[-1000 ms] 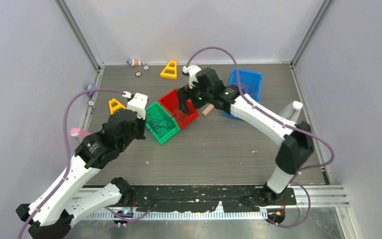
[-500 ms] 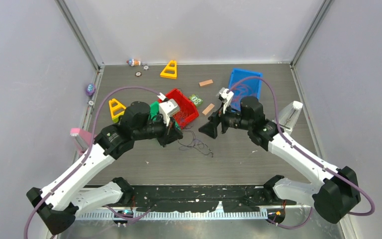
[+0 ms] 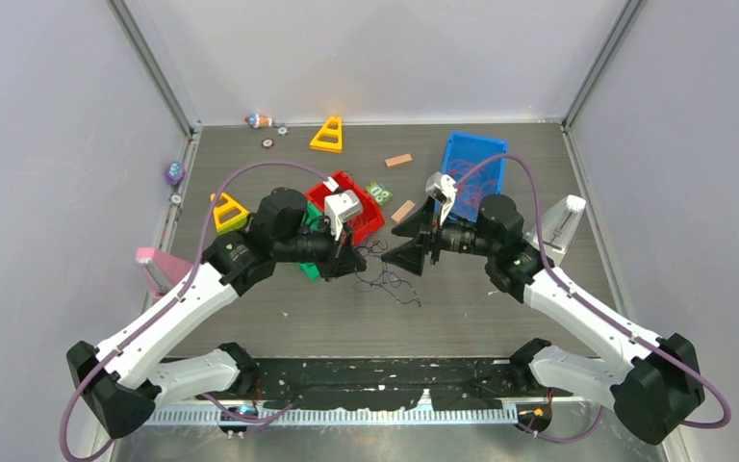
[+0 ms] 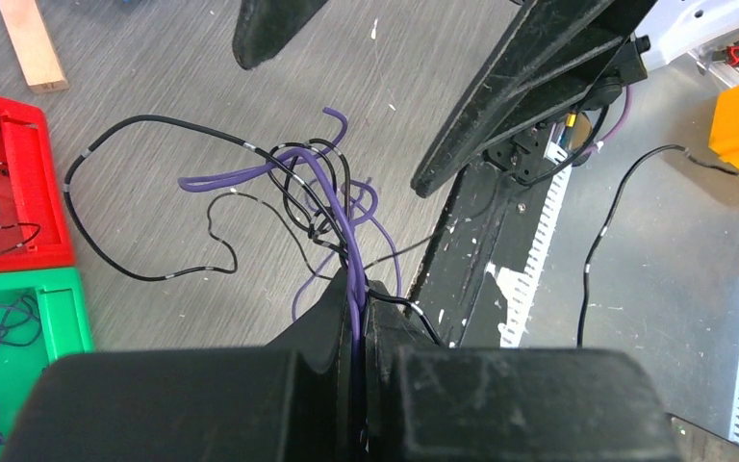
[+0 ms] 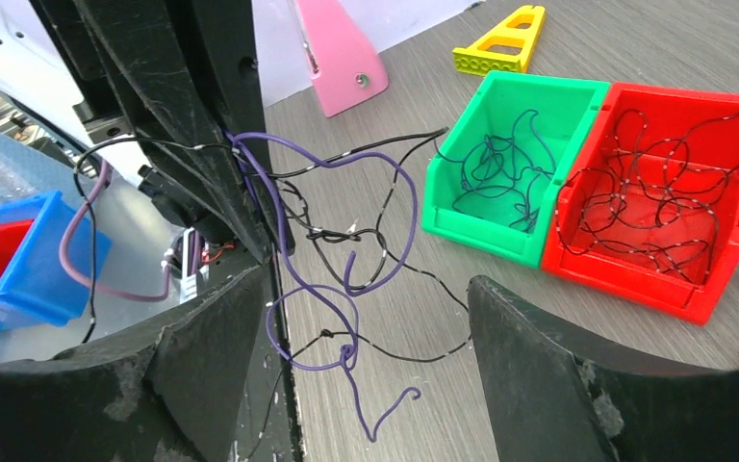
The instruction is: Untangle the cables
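Observation:
A tangle of thin purple and black cables (image 3: 382, 277) hangs at the middle of the table. My left gripper (image 3: 354, 262) is shut on a bunch of its purple and black strands, as the left wrist view (image 4: 358, 300) shows, and the loops (image 4: 313, 188) spread out beyond the tips. My right gripper (image 3: 406, 252) is open and faces the left one. Its fingers stand on either side of the hanging purple loop (image 5: 332, 322) without touching it. More cables lie in the green bin (image 5: 481, 239) and the red bin (image 5: 635, 279).
The red bin (image 3: 373, 221) stands behind the left wrist. A blue bin (image 3: 471, 159), two wood blocks (image 3: 399, 160), yellow triangle pieces (image 3: 328, 135) and a pink piece (image 3: 154, 265) lie around. The table's front edge rail (image 4: 500, 269) is close below the tangle.
Both arms have left the bins and come to the table's middle. The left gripper now holds the tangle out, a little further right. The right gripper has moved closer, open.

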Motion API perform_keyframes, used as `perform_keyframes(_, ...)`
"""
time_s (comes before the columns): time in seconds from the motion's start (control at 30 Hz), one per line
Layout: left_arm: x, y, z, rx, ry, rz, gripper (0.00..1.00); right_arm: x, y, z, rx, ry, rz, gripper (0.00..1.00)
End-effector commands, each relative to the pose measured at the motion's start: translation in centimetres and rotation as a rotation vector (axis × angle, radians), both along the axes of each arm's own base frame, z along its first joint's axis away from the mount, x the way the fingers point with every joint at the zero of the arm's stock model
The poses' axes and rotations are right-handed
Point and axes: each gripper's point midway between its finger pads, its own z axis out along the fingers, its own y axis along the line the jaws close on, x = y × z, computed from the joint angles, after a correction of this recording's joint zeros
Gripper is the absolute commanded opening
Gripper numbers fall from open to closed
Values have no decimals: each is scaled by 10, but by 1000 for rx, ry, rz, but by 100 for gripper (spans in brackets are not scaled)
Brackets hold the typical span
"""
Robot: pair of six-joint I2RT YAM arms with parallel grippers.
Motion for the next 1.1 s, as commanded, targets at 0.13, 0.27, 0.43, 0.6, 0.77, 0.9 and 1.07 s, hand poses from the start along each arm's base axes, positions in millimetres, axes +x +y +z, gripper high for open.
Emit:
perform_keyframes(0.13, 3, -5, 35, -96, -93, -16, 0, -11, 10, -1, 27, -5, 74, 82)
perform_keyframes(0.27, 4, -4, 37, -111, -108, 0, 0, -16, 22, -10, 17, 13, 99, 79)
perform_keyframes(0.43, 7, -2, 33, -112, -113, 26, 6, -8, 27, -10, 21, 37, 55, 32)
perform_keyframes(0.6, 23, 17, 16, -26, -118, 172, 50, 24, 7, -5, -26, 55, -180, 6)
perform_keyframes(0.77, 39, 37, -6, 60, -134, 308, 56, 30, -11, 5, -31, 50, -277, 5)
perform_keyframes(0.9, 42, 42, -18, 82, -130, 343, 60, 28, -14, 14, -38, 51, -278, 5)
perform_keyframes(1.07, 49, 44, -22, 62, -157, 386, 68, 27, -20, 17, -69, 49, -300, 5)
